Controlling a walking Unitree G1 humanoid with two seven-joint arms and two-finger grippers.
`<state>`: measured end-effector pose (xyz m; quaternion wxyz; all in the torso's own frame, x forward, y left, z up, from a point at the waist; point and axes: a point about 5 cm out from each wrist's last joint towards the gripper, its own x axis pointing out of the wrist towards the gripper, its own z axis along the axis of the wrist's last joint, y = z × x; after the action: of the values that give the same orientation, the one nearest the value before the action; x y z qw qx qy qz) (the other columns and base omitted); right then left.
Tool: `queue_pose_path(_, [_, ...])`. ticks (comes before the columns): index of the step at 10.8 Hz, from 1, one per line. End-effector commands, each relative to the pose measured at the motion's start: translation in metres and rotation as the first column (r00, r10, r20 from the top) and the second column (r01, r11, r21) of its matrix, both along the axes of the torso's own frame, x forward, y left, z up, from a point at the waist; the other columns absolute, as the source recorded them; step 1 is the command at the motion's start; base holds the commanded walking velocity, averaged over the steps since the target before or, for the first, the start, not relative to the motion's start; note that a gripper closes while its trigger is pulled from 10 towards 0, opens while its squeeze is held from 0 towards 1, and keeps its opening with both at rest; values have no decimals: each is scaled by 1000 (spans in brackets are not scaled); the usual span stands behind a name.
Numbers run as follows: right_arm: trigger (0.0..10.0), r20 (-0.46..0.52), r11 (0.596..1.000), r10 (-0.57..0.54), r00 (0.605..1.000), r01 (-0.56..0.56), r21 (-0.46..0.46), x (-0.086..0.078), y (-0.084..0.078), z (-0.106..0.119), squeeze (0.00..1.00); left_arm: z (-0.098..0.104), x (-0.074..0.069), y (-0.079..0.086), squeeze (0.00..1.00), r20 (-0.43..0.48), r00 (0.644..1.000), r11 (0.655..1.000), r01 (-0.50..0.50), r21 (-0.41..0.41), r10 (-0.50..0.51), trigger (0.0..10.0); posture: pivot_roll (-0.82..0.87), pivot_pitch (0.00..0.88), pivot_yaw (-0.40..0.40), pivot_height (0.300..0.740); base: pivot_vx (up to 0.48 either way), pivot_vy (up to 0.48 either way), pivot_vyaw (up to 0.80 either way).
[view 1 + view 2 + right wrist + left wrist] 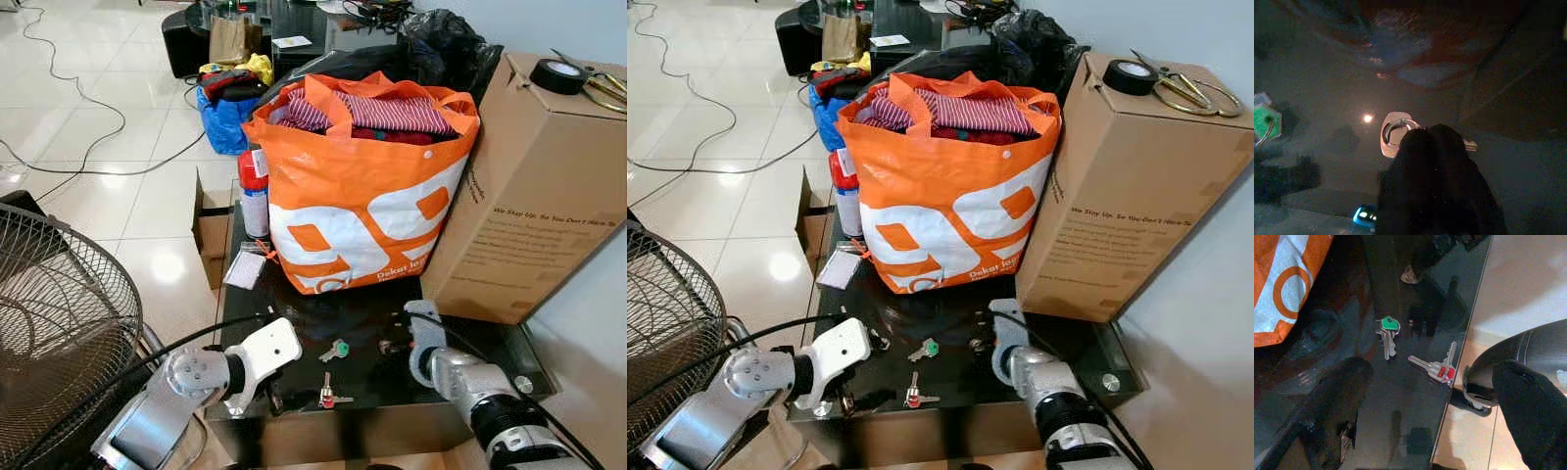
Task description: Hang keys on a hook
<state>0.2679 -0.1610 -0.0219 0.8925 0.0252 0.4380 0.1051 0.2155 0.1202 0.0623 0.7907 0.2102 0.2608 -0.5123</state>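
We read this as a lived-in home: glossy white floor tiles (147, 186), orange woven bag stuffed with clothes (362, 186), brown cardboard box (534, 196), wire-grille floor fan (54, 323), low black glass table (362, 372).

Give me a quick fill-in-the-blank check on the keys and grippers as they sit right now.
1. The keys nearest the orange bag have a ____ cap.
2. The keys by the table's front edge have a ____ cap.
3. The right gripper has its fingertips at a ____ key.

Missing words: green; red; silver
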Motion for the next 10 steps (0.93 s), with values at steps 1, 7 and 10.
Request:
queue_pose_path(1, [0, 38, 1000, -14, 999, 14, 15, 6, -6, 8, 0, 7, 2, -5, 0, 25, 1000, 1000, 16, -3, -16, 10000, -205, 0, -36, 740, 0, 0, 0])
queue_pose_path(7, [3098, 35, 998, 61, 998, -61, 0, 1, -11, 10, 0, 7, 2, -7, 0, 27, 1000, 1000, 14, -1, -14, 10000, -209, 0, -41, 740, 0, 0, 0])
queue_pose_path(10, [10000, 52, 1000, -5, 999, 5, -10, 1, -14, 8, 1000, 2, 2, -6, 0, 21, 1000, 1000, 12, 7, -12, 10000, -207, 0, -42, 740, 0, 0, 0])
